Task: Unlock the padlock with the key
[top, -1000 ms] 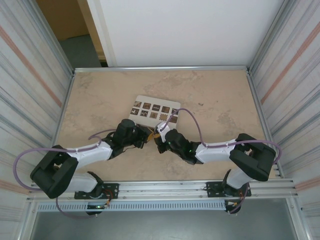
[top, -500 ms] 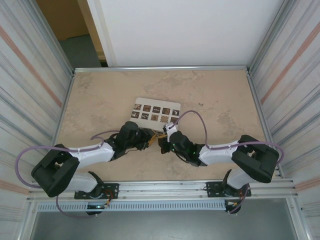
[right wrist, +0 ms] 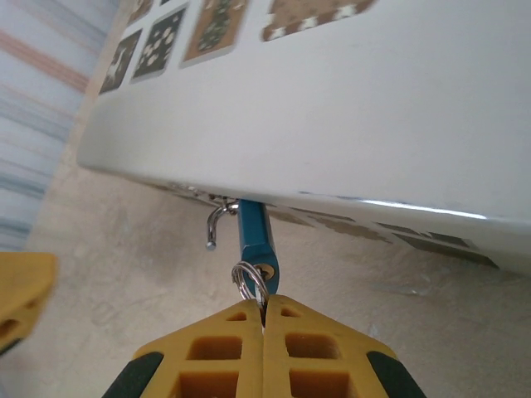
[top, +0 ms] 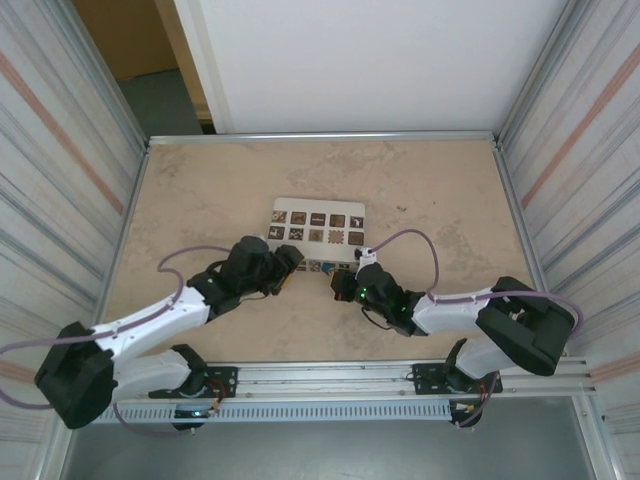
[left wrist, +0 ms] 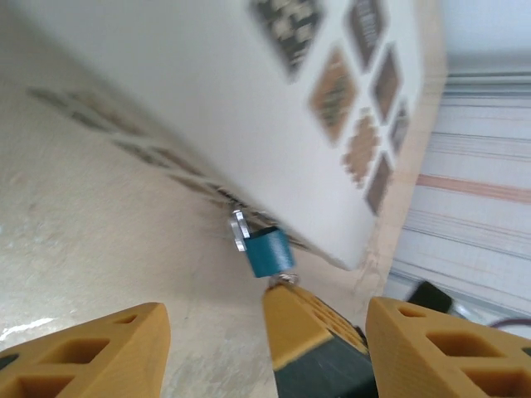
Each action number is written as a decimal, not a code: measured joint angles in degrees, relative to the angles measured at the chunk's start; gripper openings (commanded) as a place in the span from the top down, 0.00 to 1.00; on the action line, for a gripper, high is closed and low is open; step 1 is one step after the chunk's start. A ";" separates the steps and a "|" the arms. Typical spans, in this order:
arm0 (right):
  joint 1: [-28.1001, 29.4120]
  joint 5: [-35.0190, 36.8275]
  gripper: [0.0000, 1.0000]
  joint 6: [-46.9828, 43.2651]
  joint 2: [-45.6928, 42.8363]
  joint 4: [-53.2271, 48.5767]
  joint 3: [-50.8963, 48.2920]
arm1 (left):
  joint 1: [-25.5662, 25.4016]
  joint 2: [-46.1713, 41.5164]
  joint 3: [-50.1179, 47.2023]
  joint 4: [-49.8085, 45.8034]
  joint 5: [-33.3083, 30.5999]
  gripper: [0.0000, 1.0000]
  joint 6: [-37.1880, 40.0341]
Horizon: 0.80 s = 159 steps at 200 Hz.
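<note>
Left gripper (top: pixel 287 262) has let go and backed off left, fingers apart. Right gripper (right wrist: pixel 264 303) stays clamped on key ring (right wrist: pixel 249 280). Padlock (right wrist: pixel 253 236) shackle (right wrist: pixel 214 225) hangs free, likely unlocked.

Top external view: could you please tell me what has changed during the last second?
The grippers parted: the left gripper drew left and stands open, the right gripper pulled right, shut on the key ring at the padlock. The box barely moved.
</note>
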 measured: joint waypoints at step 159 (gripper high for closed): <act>-2.08 -4.79 1.00 31.06 3.91 6.80 -2.89 | -1.97 -10.21 5.81 -15.37 -13.81 0.35 13.73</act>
